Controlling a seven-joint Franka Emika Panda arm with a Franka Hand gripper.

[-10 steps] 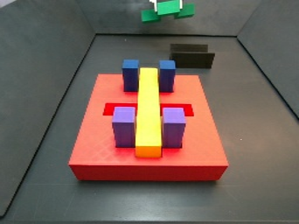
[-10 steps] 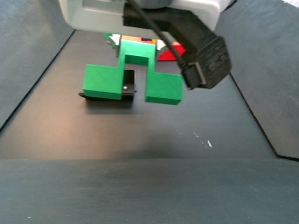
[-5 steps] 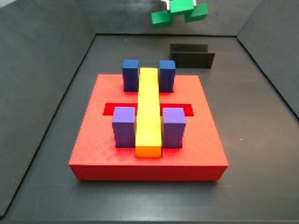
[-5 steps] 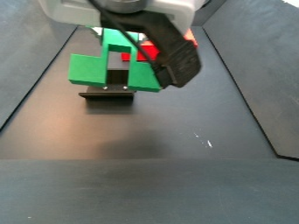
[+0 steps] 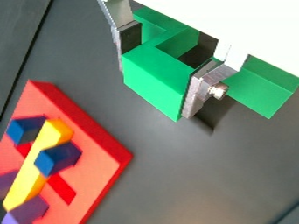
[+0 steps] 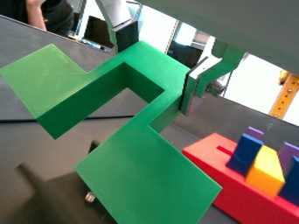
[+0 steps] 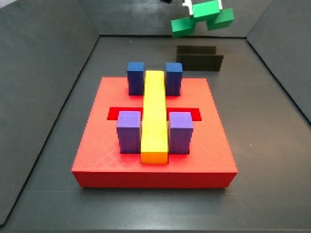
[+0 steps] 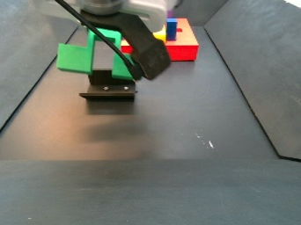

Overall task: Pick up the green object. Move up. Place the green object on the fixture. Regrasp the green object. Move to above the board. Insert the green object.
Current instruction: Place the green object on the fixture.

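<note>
The hand [image 5: 158, 63] gripped the green object [image 5: 176, 74] above the fixture [image 8: 108, 90]. It seemed mid-placement; next it likely needed lowering onto the fixture.

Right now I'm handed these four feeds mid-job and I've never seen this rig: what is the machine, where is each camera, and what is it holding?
It is a single robot arm ending in a two-finger gripper. Two cameras ride on its wrist, looking past the fingers; two more stand fixed beside the table.

The gripper is shut on the green object, a blocky stepped piece, and holds it in the air; in a side view it shows at the top, well clear of the floor.

On the dark floor lies the red board, carrying blue and purple blocks with a long yellow bar between them.

The dark L-shaped piece is the fixture, part of the rig. In that side view the green object hangs above it, not yet set down.
</note>
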